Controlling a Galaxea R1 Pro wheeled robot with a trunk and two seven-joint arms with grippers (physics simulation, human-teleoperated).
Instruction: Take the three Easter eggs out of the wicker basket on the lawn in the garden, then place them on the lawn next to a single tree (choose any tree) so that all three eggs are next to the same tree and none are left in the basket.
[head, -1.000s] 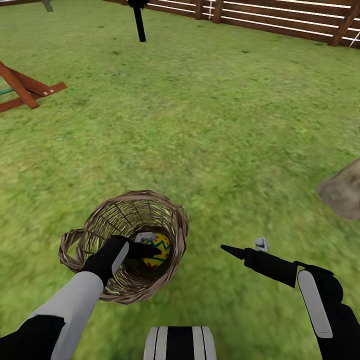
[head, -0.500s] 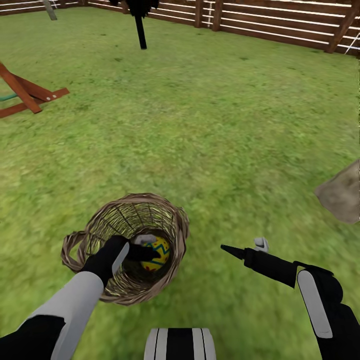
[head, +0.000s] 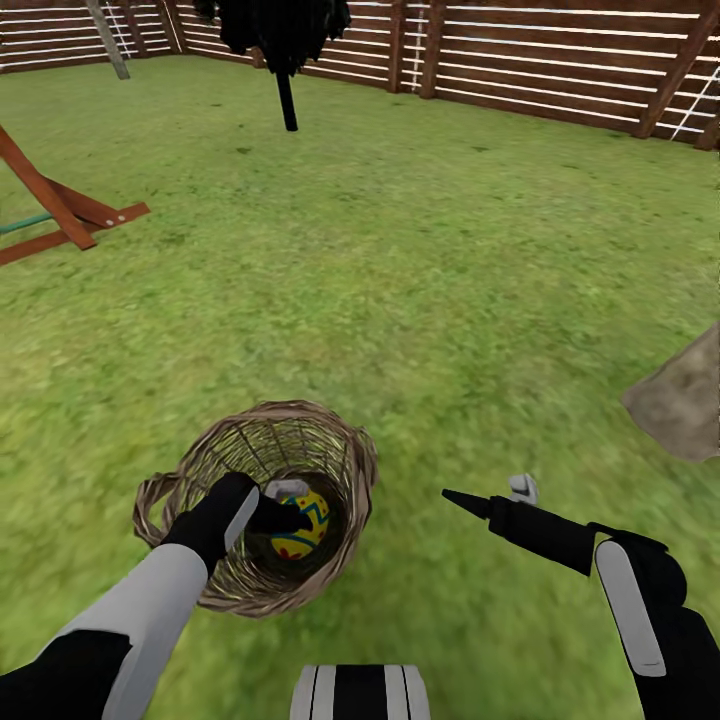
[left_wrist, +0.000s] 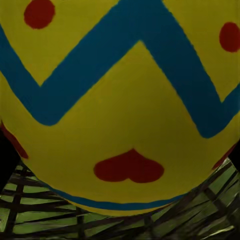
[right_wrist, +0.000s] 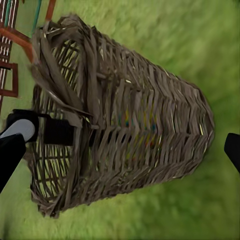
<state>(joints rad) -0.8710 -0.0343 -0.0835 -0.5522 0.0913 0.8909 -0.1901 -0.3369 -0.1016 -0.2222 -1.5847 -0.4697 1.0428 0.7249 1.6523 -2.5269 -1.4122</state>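
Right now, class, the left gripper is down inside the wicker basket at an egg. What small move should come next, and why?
Probably lift the left gripper straight up out of the wicker basket, provided its grip is firm. It sits inside the basket against an Easter egg, and the egg looms large in the left wrist view, so it seems held or nearly so. The right gripper hangs clear beside the basket.

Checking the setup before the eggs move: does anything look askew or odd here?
Nothing stands out. The wicker basket stands upright on the lawn, the left gripper reaches inside at an Easter egg.
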